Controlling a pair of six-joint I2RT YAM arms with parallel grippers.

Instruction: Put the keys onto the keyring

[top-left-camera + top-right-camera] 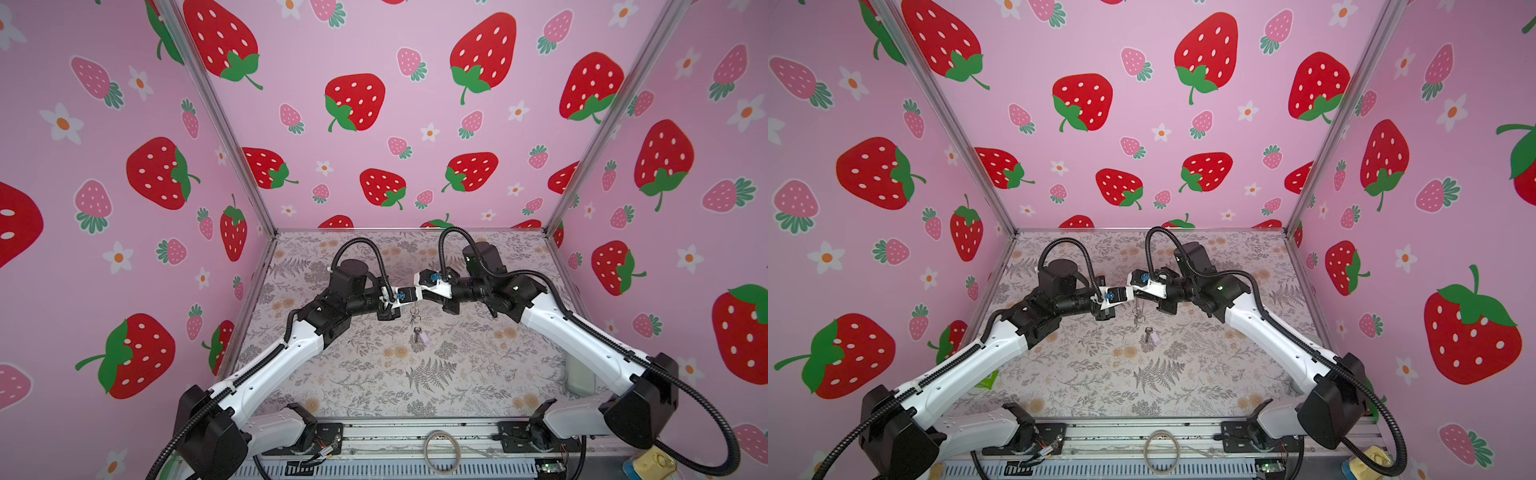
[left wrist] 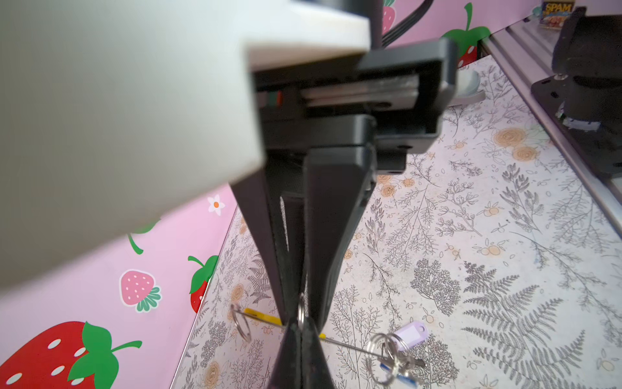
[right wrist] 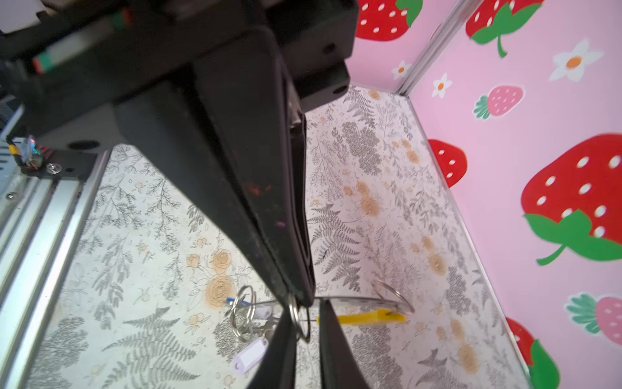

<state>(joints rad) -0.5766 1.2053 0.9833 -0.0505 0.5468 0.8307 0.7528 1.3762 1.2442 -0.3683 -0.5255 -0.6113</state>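
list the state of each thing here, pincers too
keyring: off the table, pinched by the left pincer
left pincer: shut on the keyring
right pincer: slightly open at the keyring
blue key: hanging from the keyring
lilac key: flat on the table, unattached
hoop: lying on the front rail

The only writing that can be read is in the left wrist view: the brand name "SPAM" in bold yellow capitals on the dark blue label of a SPAM can (image 2: 557, 12), which stands at the far end of the aluminium rail (image 2: 511, 43) along the table's edge. Below the word the label shows a picture, and any smaller print there is too blurred to make out. Only part of the can is in the frame.
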